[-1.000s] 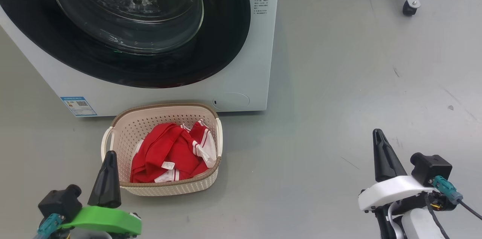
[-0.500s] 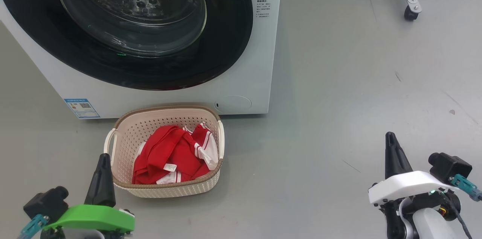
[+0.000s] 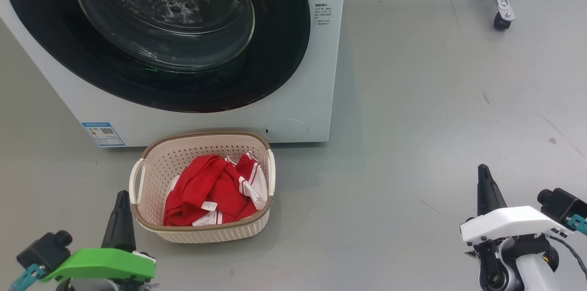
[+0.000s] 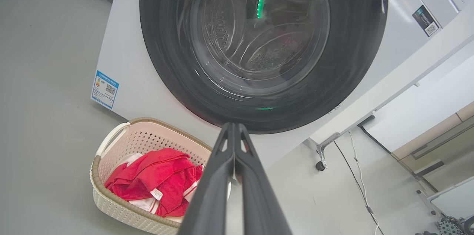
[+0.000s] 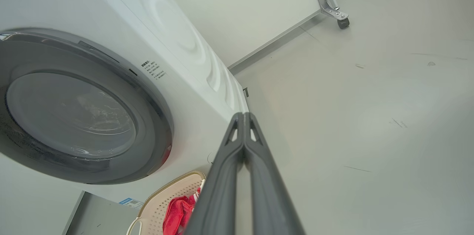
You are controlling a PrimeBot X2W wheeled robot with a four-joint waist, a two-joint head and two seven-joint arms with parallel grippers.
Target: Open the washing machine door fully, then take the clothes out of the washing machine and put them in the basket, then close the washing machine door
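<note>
Head view: a white washing machine (image 3: 298, 75) stands at 11 o'clock on a grey floor (image 3: 412, 144). The washing machine door (image 3: 275, 52), with its glossy black rim and bulging glass window, sits flush against the machine's front. A blue label (image 3: 102, 134) marks the machine's lower corner at 9 o'clock. Just in front of the machine, toward 7 o'clock, the cream basket (image 3: 202, 136) rests on the floor with the red clothes (image 3: 211, 190) piled inside, white stripes and a small label showing. The left tool (image 3: 122, 199) rises at 7 o'clock, just beside the basket's near corner, its dark fingers pressed together and empty. The right tool (image 3: 482, 174) rises at 4 o'clock, well apart from the basket, fingers likewise pressed together and empty. A caster wheel (image 3: 500, 21) sits at 1 o'clock.

Left wrist view: the left tool (image 4: 234, 127) points up from 6 o'clock, fingers touching along their length. The washing machine door (image 4: 166, 61) fills 12 o'clock, drum holes visible through the glass. The basket (image 4: 111, 198) with the clothes (image 4: 152, 175) lies at 8 o'clock.

Right wrist view: the right tool (image 5: 243, 116) rises from 6 o'clock, fingers together. The washing machine door (image 5: 159, 124) lies at 9 o'clock, and the basket (image 5: 166, 198) and clothes (image 5: 177, 212) peek in at 7 o'clock.
</note>
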